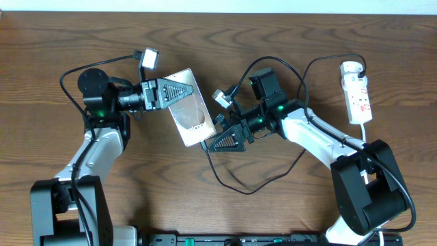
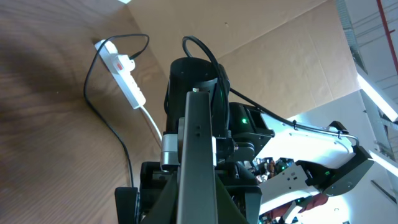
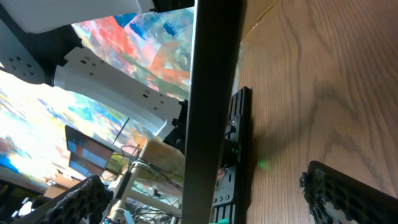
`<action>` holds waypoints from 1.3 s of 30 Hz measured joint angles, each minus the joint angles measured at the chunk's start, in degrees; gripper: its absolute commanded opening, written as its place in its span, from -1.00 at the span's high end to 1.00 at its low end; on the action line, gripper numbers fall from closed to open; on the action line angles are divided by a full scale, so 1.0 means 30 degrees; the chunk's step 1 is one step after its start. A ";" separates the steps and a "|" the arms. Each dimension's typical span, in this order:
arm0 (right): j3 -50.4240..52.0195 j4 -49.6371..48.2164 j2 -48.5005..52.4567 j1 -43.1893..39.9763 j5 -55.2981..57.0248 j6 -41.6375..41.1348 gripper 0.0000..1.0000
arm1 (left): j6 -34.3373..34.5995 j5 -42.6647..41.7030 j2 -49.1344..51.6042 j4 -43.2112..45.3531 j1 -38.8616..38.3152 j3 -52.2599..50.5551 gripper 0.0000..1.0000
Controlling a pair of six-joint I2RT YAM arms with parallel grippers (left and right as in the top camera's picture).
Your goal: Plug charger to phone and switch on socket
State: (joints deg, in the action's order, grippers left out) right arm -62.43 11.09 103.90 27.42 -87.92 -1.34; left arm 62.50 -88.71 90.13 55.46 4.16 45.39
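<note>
The phone (image 1: 189,107) is a flat grey-brown slab held tilted above the table. My left gripper (image 1: 166,92) is shut on its upper left edge; in the left wrist view the phone's thin edge (image 2: 199,149) runs up from between the left gripper's fingers (image 2: 199,208). My right gripper (image 1: 229,139) is open at the phone's lower right corner. In the right wrist view the phone's edge (image 3: 214,93) stands between the right gripper's spread fingers (image 3: 214,196), touching neither. The charger's black cable (image 1: 254,188) loops from its white adapter (image 1: 351,68) on the socket (image 1: 358,96) to the phone's lower edge. Its plug tip is hidden.
The socket also shows in the left wrist view (image 2: 127,81), with the charger cable (image 2: 102,112) curving beside it. Its thick white lead (image 1: 367,133) runs toward the right arm's base (image 1: 369,184). The black wrist-camera cable (image 1: 287,68) arcs above the right arm.
</note>
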 measured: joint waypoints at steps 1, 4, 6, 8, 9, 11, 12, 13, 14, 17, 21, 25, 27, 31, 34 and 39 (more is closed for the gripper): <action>0.0000 0.0000 0.0000 -0.0007 0.0000 0.0000 -0.98 | 0.0000 -0.0044 0.0000 0.0000 0.0102 0.0000 0.86; 0.0000 0.0000 0.0000 -0.0044 0.0000 0.0000 -0.98 | 0.0007 -0.0058 0.0000 -0.0015 0.0794 0.0000 0.85; 0.0000 0.0000 0.0000 -0.0066 0.0000 0.0000 -0.99 | 0.0066 -0.0073 0.0000 -0.0036 0.1647 0.0000 0.85; 0.0000 -0.0007 0.0000 -0.0066 0.0036 0.0000 -0.99 | 0.0175 -0.0080 0.0000 -0.0182 0.2470 0.0000 0.86; 0.0000 0.0000 0.0000 -0.0066 0.0095 0.0000 -0.99 | 0.0255 -0.0117 0.0000 -0.0393 0.3016 0.0000 0.85; 0.0000 0.0000 0.0000 -0.0066 0.0335 -0.0066 -0.99 | 0.0328 -0.0131 0.0000 -0.1042 0.4175 0.0000 0.85; 0.0000 0.0007 0.0000 -0.0066 0.0605 -0.0226 -0.99 | 0.0393 -0.0117 0.0000 -0.1421 0.4677 0.0000 0.85; 0.0000 0.0000 0.0000 -0.0073 0.0976 -0.0444 -0.99 | 0.0415 -0.0124 0.0000 -0.1800 0.5217 0.0000 0.86; 0.0000 0.0007 0.0000 -0.0087 0.1406 -0.0721 -0.99 | 0.0459 -0.0117 0.0000 -0.2120 0.5690 0.0000 0.86; 0.0000 0.0109 0.0000 -0.0160 0.3585 -0.1974 -0.99 | 0.0554 -0.0117 0.0000 -0.2499 0.6849 -0.0029 0.86; 0.0000 0.0386 0.0000 -0.0248 0.6120 -0.3242 -0.98 | 0.0539 -0.0073 0.0000 -0.2499 0.6994 -0.0605 0.86; 0.0000 0.0641 0.0000 -0.0313 0.7941 -0.4095 -0.98 | 0.0291 0.0430 0.0000 -0.3337 0.6987 -0.1435 0.86; 0.0000 0.0678 0.0000 -0.0350 0.8677 -0.4539 -0.99 | -0.0168 0.0925 0.0000 -0.4626 0.6987 -0.1661 0.86; -0.0022 0.1253 0.0000 -0.0481 1.0426 -0.5129 -0.99 | -0.1982 0.2441 0.0000 -0.9471 0.6987 -0.1887 0.86; -0.0153 0.2688 0.0000 -0.0648 1.2225 -0.5428 -0.99 | -0.5209 0.4539 0.0015 -1.5074 0.6972 -0.1909 0.85; -0.0991 0.5544 0.0000 -0.1100 1.4834 -0.5493 -0.99 | -0.8830 0.7431 0.0029 -1.9373 0.6666 -0.1945 0.86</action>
State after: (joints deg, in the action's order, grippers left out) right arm -65.41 27.73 103.90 24.12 -43.42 -17.82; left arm 36.01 -66.41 90.21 -2.66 24.16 39.55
